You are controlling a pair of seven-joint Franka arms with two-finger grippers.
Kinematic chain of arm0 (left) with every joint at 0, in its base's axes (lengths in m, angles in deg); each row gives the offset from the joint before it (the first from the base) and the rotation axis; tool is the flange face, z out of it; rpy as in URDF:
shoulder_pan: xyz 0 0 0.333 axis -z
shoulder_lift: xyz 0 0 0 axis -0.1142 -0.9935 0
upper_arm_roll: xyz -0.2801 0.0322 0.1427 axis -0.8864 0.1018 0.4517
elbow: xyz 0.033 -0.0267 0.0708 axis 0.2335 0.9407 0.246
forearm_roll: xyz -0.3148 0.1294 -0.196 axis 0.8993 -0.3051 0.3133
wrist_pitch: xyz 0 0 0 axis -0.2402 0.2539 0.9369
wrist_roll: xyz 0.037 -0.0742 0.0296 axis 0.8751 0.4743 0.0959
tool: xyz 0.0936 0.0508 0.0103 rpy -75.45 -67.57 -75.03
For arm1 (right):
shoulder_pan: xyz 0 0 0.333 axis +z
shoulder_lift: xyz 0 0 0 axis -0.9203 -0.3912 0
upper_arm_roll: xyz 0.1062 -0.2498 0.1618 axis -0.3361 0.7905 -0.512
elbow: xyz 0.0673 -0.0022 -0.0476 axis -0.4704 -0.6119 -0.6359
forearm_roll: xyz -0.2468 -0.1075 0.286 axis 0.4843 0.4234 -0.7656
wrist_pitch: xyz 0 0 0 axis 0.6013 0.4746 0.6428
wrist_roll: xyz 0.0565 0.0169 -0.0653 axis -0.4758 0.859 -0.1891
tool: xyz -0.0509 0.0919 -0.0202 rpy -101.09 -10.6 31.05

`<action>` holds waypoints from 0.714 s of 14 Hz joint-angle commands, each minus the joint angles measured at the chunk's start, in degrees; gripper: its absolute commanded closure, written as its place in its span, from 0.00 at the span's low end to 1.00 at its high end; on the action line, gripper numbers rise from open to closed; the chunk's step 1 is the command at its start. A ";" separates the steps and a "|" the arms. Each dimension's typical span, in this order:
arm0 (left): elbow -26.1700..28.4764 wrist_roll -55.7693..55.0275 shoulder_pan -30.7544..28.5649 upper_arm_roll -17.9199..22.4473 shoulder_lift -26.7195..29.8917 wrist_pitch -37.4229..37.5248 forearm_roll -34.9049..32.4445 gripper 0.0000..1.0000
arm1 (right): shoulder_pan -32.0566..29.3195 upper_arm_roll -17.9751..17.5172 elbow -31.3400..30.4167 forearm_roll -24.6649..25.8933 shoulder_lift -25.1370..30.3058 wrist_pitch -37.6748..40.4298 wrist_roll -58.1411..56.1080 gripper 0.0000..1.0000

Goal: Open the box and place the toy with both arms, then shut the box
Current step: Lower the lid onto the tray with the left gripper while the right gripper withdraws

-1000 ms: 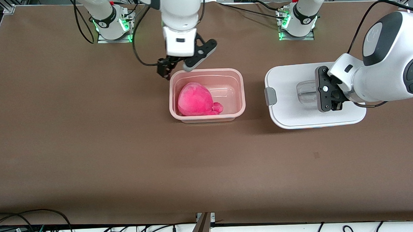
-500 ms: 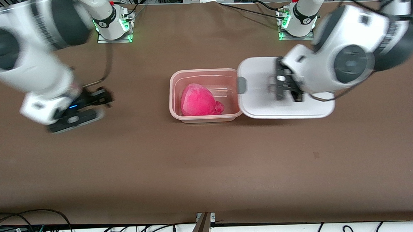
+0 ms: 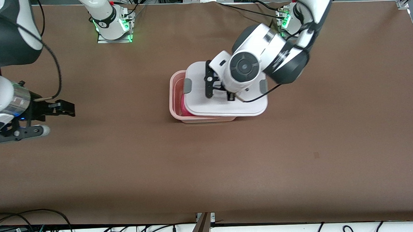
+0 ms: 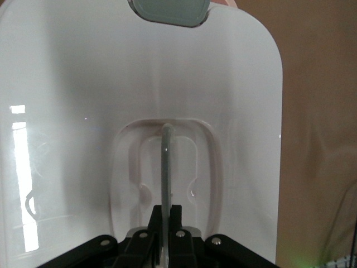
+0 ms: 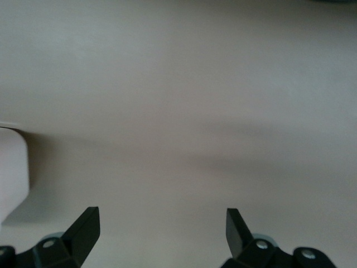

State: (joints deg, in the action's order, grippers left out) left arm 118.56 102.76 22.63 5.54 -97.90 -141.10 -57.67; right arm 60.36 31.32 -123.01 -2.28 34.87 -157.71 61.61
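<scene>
Brown table [image 3: 228, 163] | 1 box [image 3: 173, 96] | 1 lid [image 3: 199, 102] in left hand [image 3: 219, 91]

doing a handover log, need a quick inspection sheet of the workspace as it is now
surface: brown table, one small dark mark toward the left arm's end
box: pale pink tub with its rim showing at the right arm's end; the rest is covered
lid: white lid held over the box, offset toward the left arm's end, not seated
toy: a sliver of hot pink shows under the lid
clutter: nothing seen
left gripper: shut on the lid's clear handle
right gripper: fingers open, holding nothing, over bare table at the right arm's end
cables: black cables on both arms; a bundle along the table edge nearest the front camera
surroundings: arm bases lit green
</scene>
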 commanded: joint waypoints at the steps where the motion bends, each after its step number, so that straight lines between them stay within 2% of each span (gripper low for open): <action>1: -1.18 -4.06 3.59 0.98 -1.28 -2.97 1.31 1.00 | 3.68 10.23 -2.34 -5.25 3.22 1.94 0.57 0.00; 2: -1.18 -6.61 4.73 0.98 -1.46 -4.03 1.22 1.00 | 6.32 16.46 -4.45 -8.49 4.89 1.50 0.57 0.00; 3: -1.18 -7.77 5.35 1.06 -1.90 -4.65 1.22 1.00 | 7.30 19.83 -6.12 -11.31 5.86 1.58 -0.04 0.00; 5: -1.09 -7.96 5.44 1.06 -2.60 -5.18 1.13 1.00 | 7.23 20.74 -11.30 -11.16 9.80 0.89 -0.04 0.00; 7: -1.09 -7.87 5.44 0.98 -3.04 -5.27 -0.35 1.00 | 7.14 20.74 -17.45 -10.90 12.98 -4.19 -0.04 0.00; 10: -1.09 -8.04 5.97 1.06 -3.48 -6.84 -1.23 1.00 | 6.96 21.00 -20.54 -10.98 17.45 -5.71 -0.22 0.00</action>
State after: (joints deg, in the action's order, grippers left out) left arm 118.52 94.96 27.85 6.33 -100.88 -146.86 -57.73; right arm 66.64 51.32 -137.81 -12.50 46.45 -161.54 61.31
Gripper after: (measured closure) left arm 0.930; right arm 0.000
